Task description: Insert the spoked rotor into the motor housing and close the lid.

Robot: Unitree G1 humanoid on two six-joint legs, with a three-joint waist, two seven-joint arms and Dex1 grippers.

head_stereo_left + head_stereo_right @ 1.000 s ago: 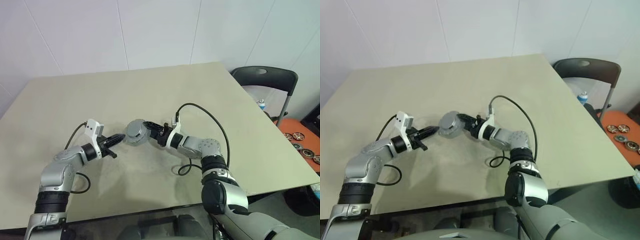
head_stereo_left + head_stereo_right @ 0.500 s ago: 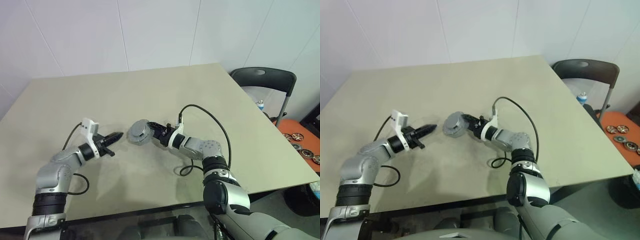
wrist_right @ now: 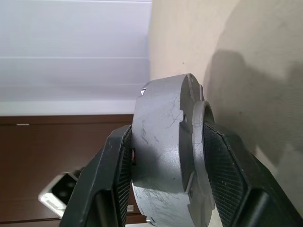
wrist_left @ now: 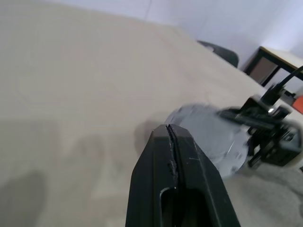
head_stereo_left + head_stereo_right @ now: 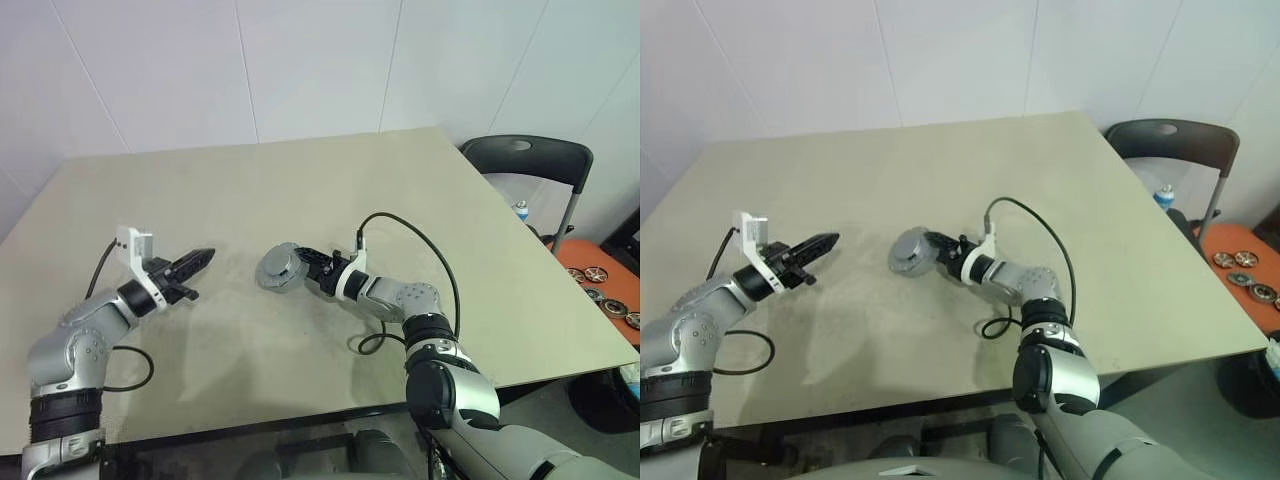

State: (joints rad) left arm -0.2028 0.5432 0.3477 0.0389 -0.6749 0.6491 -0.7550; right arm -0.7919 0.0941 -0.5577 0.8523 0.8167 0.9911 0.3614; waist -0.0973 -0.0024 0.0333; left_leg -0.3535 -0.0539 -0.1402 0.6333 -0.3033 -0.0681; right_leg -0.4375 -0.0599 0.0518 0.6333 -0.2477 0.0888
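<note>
The right gripper (image 5: 300,268) clamps the grey round assembly low over the table (image 5: 330,180). The left gripper (image 5: 205,255), pinched together and empty, hangs well apart.

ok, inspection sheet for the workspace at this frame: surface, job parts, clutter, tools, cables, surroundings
surface: beige table, bare apart from the arms and the part they hold.
job's things: grey round assembly with the lid on its face, gripped across its thickness, low over the table; rotor and housing windings cannot be made out.
clutter: nothing seen on the table.
grippers: right tool shut on the assembly; left tool shut, empty, apart from it.
cables: black cable arcs over the right forearm; another loops by the left arm.
surroundings: white wall, dark chair, round parts on an orange surface beyond it.
</note>
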